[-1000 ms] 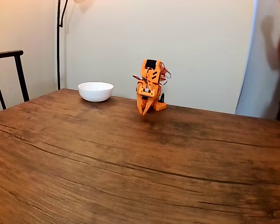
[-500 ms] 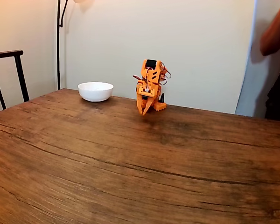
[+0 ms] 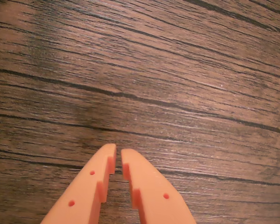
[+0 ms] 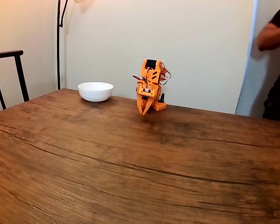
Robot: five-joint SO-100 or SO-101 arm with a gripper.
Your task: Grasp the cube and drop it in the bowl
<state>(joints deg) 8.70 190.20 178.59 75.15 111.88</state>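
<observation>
Moved since the earlier frames: a person's forearm (image 4: 272, 36) far right of the bowl (image 4: 95, 92), now reaching in level at the picture's edge where before it hung steeper. No change to arm, bowl or table (image 4: 130, 168).

Progress: not settled by these pictures. Folded arm right of the bowl, near it but apart, gripper (image 4: 143, 111) pointing down just over the wood. Fingers in the wrist view nearly together, gripper (image 3: 117, 150) showing a thin slit between the tips and nothing held in it; bare wood grain (image 3: 177, 70) beneath and ahead. Whereabouts of the cube: cannot tell. Fits two stages alike: cube lying inside the bowl with the arm parked after the drop, or cube somewhere beyond what the cameras take in, with grasp and drop both to come. No move advised on that footing.

Containers: one white bowl, upright, standing at the table's far edge, left of the arm in the fixed view. Seen from low and side-on, so near wall and rim hide the inside; contents cannot be told. Nothing sticking up above the rim.

Around it: black chair back (image 4: 9, 70) well left of the bowl, dark lamp pole (image 4: 59, 42) rising behind and left of it against a pale wall.
</observation>
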